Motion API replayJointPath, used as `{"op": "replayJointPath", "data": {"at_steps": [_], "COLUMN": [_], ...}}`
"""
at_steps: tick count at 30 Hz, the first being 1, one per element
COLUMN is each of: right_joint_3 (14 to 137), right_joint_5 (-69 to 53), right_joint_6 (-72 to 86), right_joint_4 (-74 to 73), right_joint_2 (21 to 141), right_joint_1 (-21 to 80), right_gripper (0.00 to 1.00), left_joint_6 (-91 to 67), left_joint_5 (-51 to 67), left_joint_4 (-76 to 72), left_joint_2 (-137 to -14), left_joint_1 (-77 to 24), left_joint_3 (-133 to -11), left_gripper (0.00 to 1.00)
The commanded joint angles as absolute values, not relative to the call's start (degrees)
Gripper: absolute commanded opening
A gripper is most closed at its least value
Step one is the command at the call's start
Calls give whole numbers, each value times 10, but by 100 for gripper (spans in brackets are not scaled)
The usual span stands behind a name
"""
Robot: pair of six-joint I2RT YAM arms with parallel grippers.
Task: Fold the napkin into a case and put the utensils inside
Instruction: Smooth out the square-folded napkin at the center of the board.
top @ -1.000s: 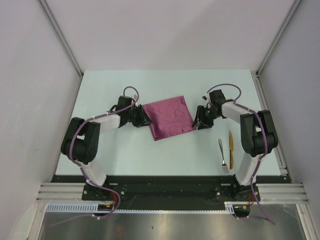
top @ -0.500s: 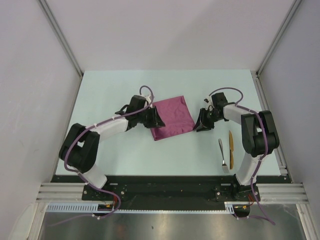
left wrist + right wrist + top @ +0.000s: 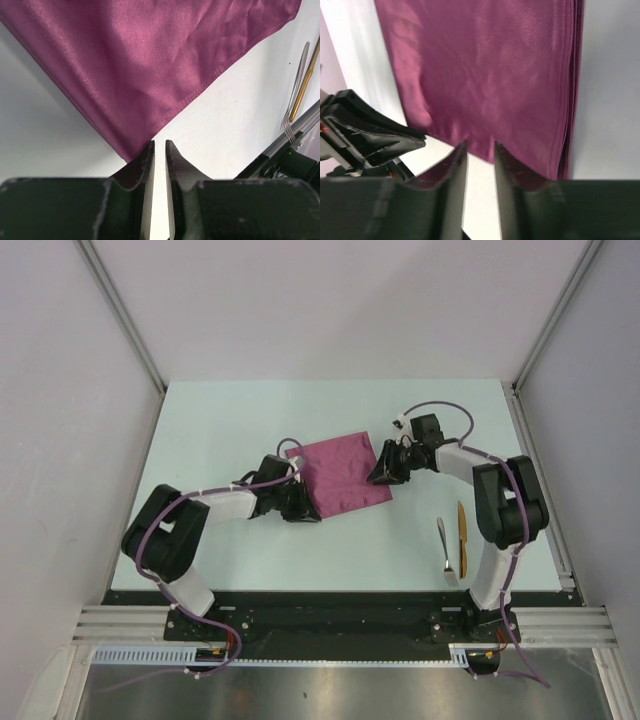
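The folded plum-pink cloth napkin lies flat in the middle of the pale bench. The left hand is at its near corner, fingers almost together, holding nothing. The right hand is at its right edge, fingers a little apart, empty. A thin silver metal piece and a thin golden-yellow piece lie side by side, to the right.
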State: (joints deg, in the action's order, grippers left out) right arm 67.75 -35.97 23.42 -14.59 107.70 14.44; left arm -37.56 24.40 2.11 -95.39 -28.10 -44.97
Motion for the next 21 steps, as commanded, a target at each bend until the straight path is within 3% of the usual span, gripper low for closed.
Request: {"op": "replayJointPath", "data": {"at_steps": [1, 10, 15, 21], "right_joint_3": [674, 679, 706, 739], "right_joint_5": [-411, -375, -369, -402], "right_joint_6": [255, 208, 210, 288], "right_joint_4": [-88, -105, -132, -39], "right_joint_2": [1133, 1148, 1115, 1113], "right_joint_1": [125, 88, 108, 126], "right_gripper": [22, 20, 22, 38], "left_joint_6": [-382, -374, -391, -459], "left_joint_5": [248, 252, 308, 372], "left_joint_4": [-20, -11, -5, -63], "left_joint_2": [-959, -941, -905, -905], "left_joint_1": [-276, -274, -264, -217], "left_joint_3": [-434, -406, -434, -483], "left_gripper": [17, 14, 22, 27]}}
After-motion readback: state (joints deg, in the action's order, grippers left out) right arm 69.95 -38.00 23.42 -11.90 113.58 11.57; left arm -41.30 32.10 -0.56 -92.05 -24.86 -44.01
